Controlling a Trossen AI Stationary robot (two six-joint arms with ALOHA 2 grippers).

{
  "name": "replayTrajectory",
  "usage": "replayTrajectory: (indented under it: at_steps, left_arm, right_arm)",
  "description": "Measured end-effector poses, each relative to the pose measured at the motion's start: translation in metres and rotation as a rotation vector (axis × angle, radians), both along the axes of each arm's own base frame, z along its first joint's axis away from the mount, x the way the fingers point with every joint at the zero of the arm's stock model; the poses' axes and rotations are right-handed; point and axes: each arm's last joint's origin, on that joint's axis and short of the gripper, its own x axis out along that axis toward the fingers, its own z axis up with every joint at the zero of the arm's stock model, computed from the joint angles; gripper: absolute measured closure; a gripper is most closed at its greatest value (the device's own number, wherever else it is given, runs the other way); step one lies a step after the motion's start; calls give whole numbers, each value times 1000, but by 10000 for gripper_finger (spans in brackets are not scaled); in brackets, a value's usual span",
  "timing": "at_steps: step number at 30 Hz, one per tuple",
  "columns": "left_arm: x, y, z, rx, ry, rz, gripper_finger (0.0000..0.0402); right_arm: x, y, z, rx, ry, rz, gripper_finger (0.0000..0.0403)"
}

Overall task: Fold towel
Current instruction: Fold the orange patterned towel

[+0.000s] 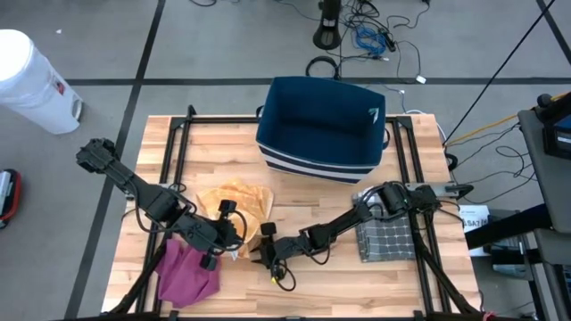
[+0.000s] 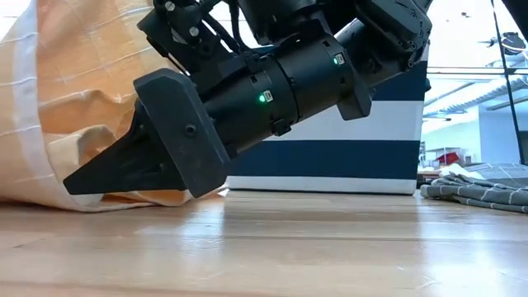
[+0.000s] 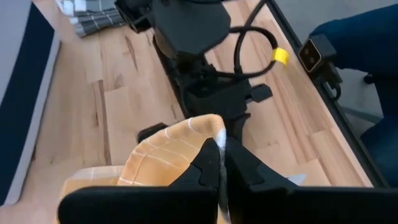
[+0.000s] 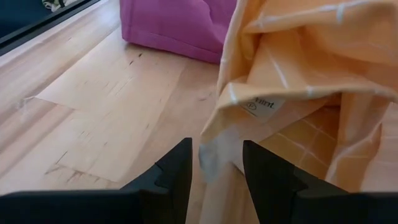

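Claws first: my left claw (image 3: 221, 163) pinches a corner of the crumpled orange checked cotton towel (image 1: 235, 203), lifting it so my half-open right claw (image 4: 216, 163) can take the hem lying between its fingers.

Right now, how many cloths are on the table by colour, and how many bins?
Orange towel: 1
Magenta cloth: 1
Grey checked cloth: 1
Navy bin: 1
Total: 4

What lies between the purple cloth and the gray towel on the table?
In the high view, both grippers, left and right, and the orange towel's edge lie between the purple cloth and the gray towel.
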Motion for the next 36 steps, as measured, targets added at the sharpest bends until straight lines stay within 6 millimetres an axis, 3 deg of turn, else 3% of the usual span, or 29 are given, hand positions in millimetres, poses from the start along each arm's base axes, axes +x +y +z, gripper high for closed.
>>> replayTrajectory:
  at_steps: [9, 20, 30, 36]
  left_arm:
    - [8, 6, 3, 2, -49, 11, 399]
    - [4, 6, 0, -13, 4, 14, 399]
    - [1, 4, -1, -24, 33, 9, 399]
    - [1, 4, -1, -23, 33, 9, 399]
  right_arm:
    - [1, -2, 0, 2, -1, -10, 279]
    - [1, -1, 0, -36, -1, 45, 359]
    - [-1, -2, -3, -24, 34, 35, 278]
    - [-2, -2, -5, -28, 56, 29, 296]
